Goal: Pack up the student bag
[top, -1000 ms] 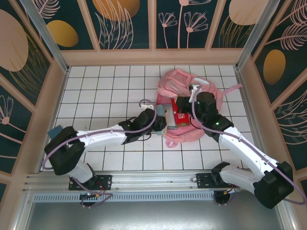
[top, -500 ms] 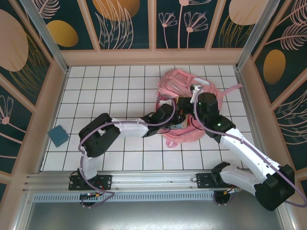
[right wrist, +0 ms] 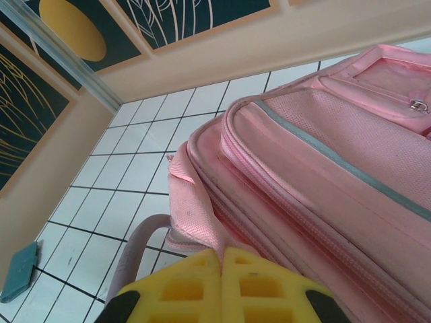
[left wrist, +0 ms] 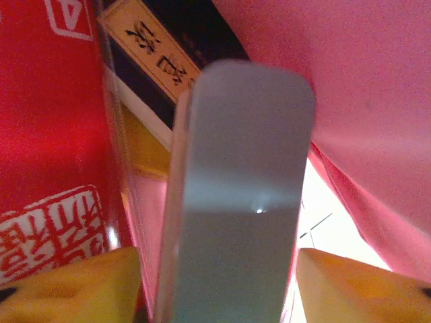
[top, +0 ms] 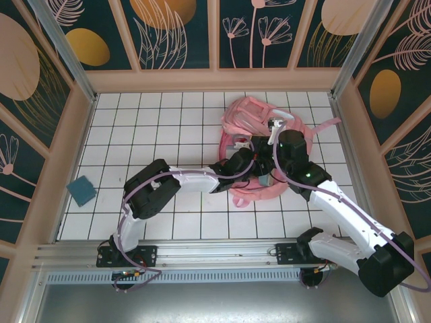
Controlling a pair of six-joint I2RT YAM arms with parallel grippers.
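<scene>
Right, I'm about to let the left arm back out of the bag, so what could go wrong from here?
1. The grey flat item stands between the parted fingers of the left gripper, close beside the red book; pulling out could drag it along or tip it.
2. The right gripper looks pinched shut on the edge of the student bag; if that fabric slips, the opening may sag onto the left gripper.
</scene>
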